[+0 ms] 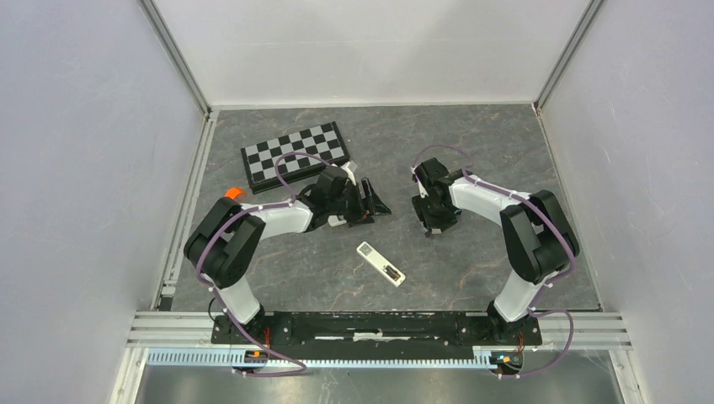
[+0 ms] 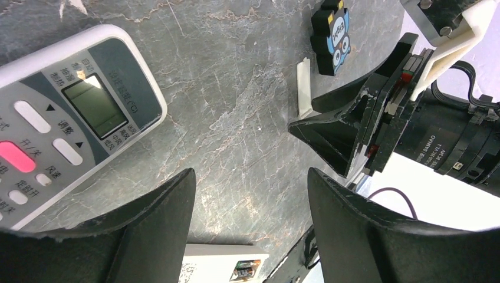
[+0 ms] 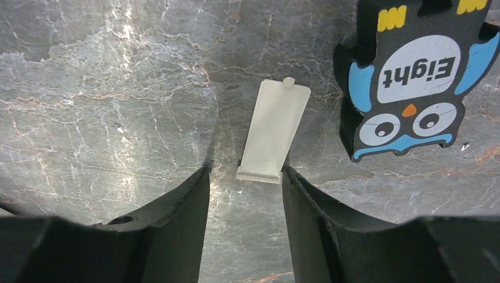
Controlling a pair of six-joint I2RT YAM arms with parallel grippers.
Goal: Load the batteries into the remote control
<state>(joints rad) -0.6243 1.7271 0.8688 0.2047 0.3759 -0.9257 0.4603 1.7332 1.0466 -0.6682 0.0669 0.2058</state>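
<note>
find the long, slim white plastic remote control (image 1: pixel 380 263) flat on the grey marbled stone desk (image 1: pixel 471 151), between the two arms and well apart from both tools, recess side up. look into the recess: something dark and orange there, probably the tiny dark cylindrical batteries (image 1: pixel 390 271), though too small to confirm. expect a light, stiff, smooth shell, likely to skid on stone. best pinched across the narrow width near mid-length, clear of the open recess. note the left tool (image 2: pixel 250 177) spread wide on nothing, beside the wider grey-white remote with dark screen (image 2: pixel 71 118). note the right tool (image 3: pixel 244 172) parted, straddling the near end of the thin white plastic battery cover (image 3: pixel 274 127), not clamped. treat that as flimsy and take by the long edges.
</note>
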